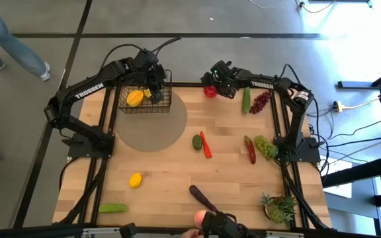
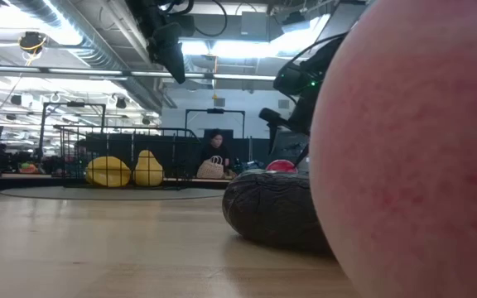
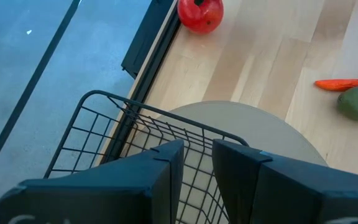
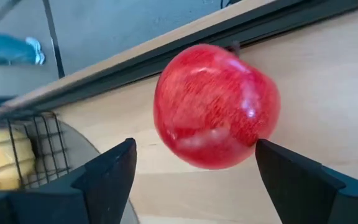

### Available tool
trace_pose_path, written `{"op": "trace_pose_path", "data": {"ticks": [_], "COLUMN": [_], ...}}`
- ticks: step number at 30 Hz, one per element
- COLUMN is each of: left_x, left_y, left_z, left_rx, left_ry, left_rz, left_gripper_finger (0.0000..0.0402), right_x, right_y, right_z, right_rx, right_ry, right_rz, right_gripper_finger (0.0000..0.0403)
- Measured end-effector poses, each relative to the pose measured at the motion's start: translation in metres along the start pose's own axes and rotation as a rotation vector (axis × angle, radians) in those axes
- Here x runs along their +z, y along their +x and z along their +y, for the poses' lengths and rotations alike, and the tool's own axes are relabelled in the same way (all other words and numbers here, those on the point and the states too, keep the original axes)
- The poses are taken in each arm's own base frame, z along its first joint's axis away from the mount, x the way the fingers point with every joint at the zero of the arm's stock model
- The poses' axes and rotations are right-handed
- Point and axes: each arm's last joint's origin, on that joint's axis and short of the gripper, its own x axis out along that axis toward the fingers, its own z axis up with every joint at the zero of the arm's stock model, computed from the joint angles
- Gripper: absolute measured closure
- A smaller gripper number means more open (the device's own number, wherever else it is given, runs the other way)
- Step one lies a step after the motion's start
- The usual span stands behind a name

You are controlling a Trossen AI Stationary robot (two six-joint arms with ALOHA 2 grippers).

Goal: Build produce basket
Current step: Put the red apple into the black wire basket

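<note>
The black wire basket (image 1: 144, 99) stands at the table's far left on a round beige mat (image 1: 152, 132). It holds two yellow fruits (image 2: 108, 171) (image 2: 147, 168). My left gripper (image 1: 156, 82) hovers over the basket's far right corner (image 3: 166, 121), empty, its fingers (image 3: 166, 165) a narrow gap apart. My right gripper (image 4: 194, 162) is open at the far edge. Its fingers (image 4: 114, 171) are still above and short of the red apple (image 4: 216, 106), which rests on the table (image 1: 210, 91).
A cucumber (image 1: 246, 100) and dark grapes (image 1: 261, 100) lie far right. A green fruit (image 1: 197, 141), chilies (image 1: 206, 145) (image 1: 250, 151) and green grapes (image 1: 264, 147) lie mid-table. A lemon (image 1: 135, 179), cucumber (image 1: 113, 207), eggplant (image 1: 200, 196), peach (image 2: 421, 149) and potted plant (image 1: 280, 206) are near.
</note>
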Motion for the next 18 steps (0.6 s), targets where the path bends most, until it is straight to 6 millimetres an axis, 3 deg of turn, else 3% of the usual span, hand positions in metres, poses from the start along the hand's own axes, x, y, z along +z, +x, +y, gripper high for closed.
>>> {"op": "trace_pose_path", "data": {"ticks": [13,18], "left_x": [0.0,0.0], "left_y": [0.0,0.0], "left_z": [0.0,0.0], "left_rx": [0.001,0.0], "left_ry": [0.0,0.0], "left_rz": [0.0,-0.002], "left_gripper_finger": [0.0327,0.0327], "right_x": [-0.006,-0.007], "right_y": [0.019,0.019], "right_z": [-0.002,0.0], "right_rx": [-0.009,0.006], "right_ry": [0.215,0.214], "right_rz": [0.02,0.019], "right_gripper_finger": [0.0085,0.0085]}}
